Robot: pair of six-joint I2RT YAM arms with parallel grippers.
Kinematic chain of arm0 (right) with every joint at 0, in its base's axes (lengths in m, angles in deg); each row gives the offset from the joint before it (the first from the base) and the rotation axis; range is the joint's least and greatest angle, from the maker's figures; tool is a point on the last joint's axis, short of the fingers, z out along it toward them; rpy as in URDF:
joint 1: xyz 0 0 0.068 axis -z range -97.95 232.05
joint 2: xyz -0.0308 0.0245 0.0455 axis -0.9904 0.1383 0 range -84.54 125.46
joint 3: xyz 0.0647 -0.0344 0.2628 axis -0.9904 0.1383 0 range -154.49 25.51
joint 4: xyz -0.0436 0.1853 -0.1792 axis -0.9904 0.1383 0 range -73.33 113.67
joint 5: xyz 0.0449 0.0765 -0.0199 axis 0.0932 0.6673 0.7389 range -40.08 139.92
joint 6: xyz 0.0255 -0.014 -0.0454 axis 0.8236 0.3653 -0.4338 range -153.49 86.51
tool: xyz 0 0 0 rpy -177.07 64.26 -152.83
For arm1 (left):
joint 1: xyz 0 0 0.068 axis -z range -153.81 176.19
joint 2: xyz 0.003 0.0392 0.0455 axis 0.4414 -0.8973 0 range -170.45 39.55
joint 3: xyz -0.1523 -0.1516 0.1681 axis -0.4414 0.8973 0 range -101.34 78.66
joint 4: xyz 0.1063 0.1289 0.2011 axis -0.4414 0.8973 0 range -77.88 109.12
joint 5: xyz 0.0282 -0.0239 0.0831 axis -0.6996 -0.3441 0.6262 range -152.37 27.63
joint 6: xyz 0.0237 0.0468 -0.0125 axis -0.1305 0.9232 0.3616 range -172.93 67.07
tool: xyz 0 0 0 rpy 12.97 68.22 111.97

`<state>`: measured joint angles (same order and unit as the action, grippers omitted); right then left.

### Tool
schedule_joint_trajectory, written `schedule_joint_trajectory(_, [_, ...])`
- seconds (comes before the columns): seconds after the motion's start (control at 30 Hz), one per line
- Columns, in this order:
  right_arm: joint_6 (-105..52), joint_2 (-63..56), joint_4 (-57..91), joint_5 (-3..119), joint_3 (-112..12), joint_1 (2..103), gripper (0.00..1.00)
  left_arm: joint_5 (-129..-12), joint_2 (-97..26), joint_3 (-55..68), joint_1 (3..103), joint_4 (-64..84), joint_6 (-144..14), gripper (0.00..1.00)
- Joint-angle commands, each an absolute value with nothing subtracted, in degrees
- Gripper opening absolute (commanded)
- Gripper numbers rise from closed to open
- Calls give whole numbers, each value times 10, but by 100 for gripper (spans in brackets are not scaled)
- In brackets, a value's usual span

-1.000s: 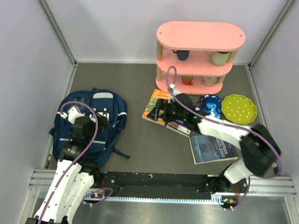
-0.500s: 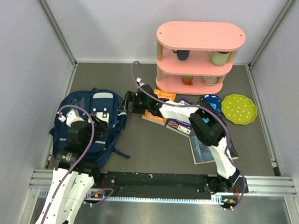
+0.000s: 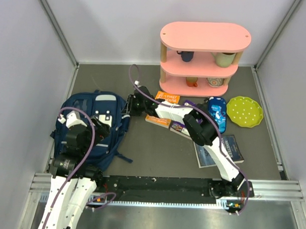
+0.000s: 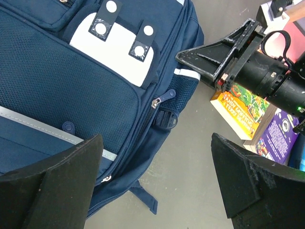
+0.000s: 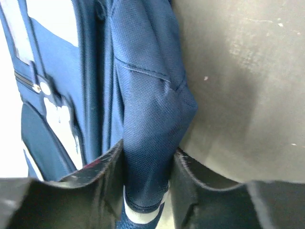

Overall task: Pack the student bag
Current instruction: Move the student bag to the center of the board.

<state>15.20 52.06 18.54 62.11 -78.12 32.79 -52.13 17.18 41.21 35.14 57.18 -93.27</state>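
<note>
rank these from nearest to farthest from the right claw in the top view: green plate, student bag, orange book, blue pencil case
1. student bag, to the left, its edge between the fingers of the right claw
2. orange book, just to the right
3. blue pencil case, farther right
4. green plate, far right

The student bag (image 3: 95, 123) lies left on the table (image 3: 142, 144); right, books (image 3: 167, 97), pencil case (image 3: 217, 112) and plate (image 3: 244, 111) lie before the shelf (image 3: 206, 37).
</note>
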Motion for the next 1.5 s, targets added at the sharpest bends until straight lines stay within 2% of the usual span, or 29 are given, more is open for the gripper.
schedule_joint_trajectory(0.0, [155, 529, 176, 627, -814, 323, 15, -534, 176, 391, 352, 568, -917, 99])
schedule_joint_trajectory(0.03, [156, 519, 173, 627, -811, 323, 3, -535, 175, 392, 352, 567, -917, 99])
schedule_joint_trajectory(0.07, [153, 512, 171, 625, -810, 323, 0, -536, 175, 393, 352, 566, -917, 99])
schedule_joint_trajectory(0.23, [147, 421, 137, 571, -761, 323, 0, -544, 175, 402, 352, 556, -920, 99])
schedule_joint_trajectory(0.37, [146, 281, 94, 485, -675, 326, 0, -554, 178, 405, 351, 545, -921, 99])
schedule_joint_trajectory(0.53, [159, 144, 51, 385, -534, 329, 0, -579, 185, 406, 351, 519, -905, 98])
schedule_joint_trajectory(0.67, [216, 49, 41, 321, -377, 328, 0, -621, 180, 413, 352, 480, -876, 98])
schedule_joint_trajectory(0.8, [294, -58, 36, 189, -226, 327, 0, -689, 161, 424, 352, 426, -863, 98])
schedule_joint_trajectory(0.87, [348, -87, 55, 163, -161, 327, 0, -718, 139, 436, 352, 408, -862, 98])
schedule_joint_trajectory(1.07, [444, -138, 109, 127, -82, 321, 0, -807, 91, 438, 359, 373, -850, 98])
schedule_joint_trajectory(1.2, [443, -133, 84, 161, -60, 320, 0, -778, 73, 422, 409, 392, -822, 98])
schedule_joint_trajectory(1.23, [433, -133, 75, 170, -57, 320, 0, -734, 68, 422, 440, 398, -826, 98])
schedule_joint_trajectory(1.33, [360, -147, 33, 218, -33, 323, 29, -687, 52, 445, 491, 417, -874, 98])
schedule_joint_trajectory(1.37, [349, -156, 37, 224, -19, 328, 58, -676, 54, 455, 501, 417, -908, 97])
schedule_joint_trajectory(1.4, [347, -178, 41, 237, -11, 334, 72, -666, 57, 465, 517, 411, -925, 97])
schedule_joint_trajectory(1.47, [323, -201, 44, 259, 13, 353, 83, -642, 72, 492, 529, 403, -952, 96])
